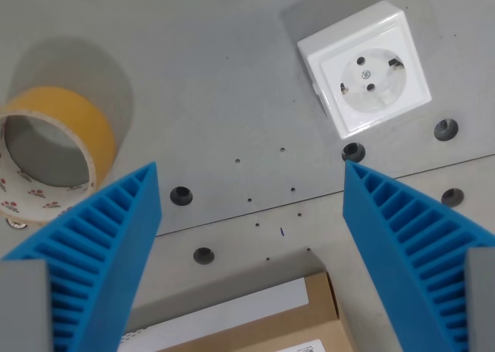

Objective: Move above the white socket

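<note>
The grey table (216,66) fills the frame; the gripper (251,178) has its blue ribbed fingers (108,244) spread wide, holding nothing. The white socket (365,68) sits at the upper right, so centring calls for a shift up and right, likely with a twist to match its tilt. The tape roll (54,147) at left carries a cherry print; the cardboard box (255,321) label at bottom centre is unreadable

Claw (249,178) with two blue ribbed fingers (104,244) on grey mounts.
</note>
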